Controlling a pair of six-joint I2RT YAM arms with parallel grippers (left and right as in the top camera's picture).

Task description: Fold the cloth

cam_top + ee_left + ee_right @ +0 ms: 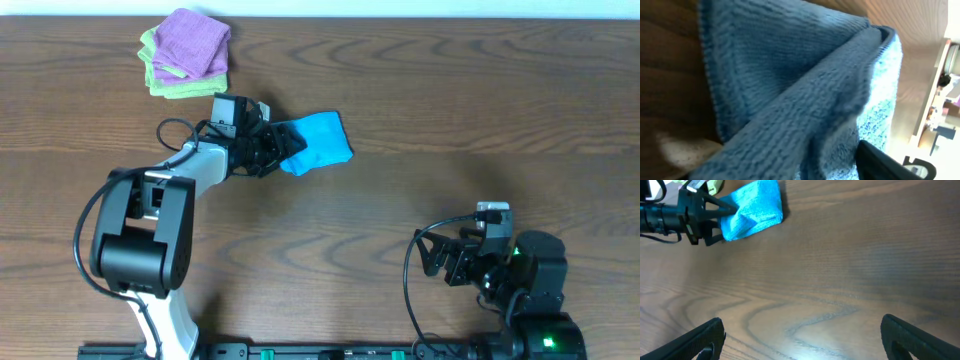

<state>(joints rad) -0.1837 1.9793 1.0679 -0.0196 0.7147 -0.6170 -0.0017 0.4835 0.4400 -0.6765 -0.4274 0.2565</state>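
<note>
A blue cloth (322, 140) lies folded into a small bundle on the wooden table, left of centre. It also shows in the right wrist view (757, 205) and fills the left wrist view (790, 85). My left gripper (281, 150) is at the cloth's left end, shut on its folded edge; the cloth bunches between its fingers (785, 167). The right wrist view shows it (724, 216) from afar. My right gripper (434, 256) is open and empty at the front right, far from the cloth, its fingers (802, 340) spread over bare wood.
A stack of folded cloths (186, 50), purple on top of green, sits at the back left near the table's far edge. The left arm's base (140, 240) stands at the front left, and the right arm's base (535, 290) at the front right.
</note>
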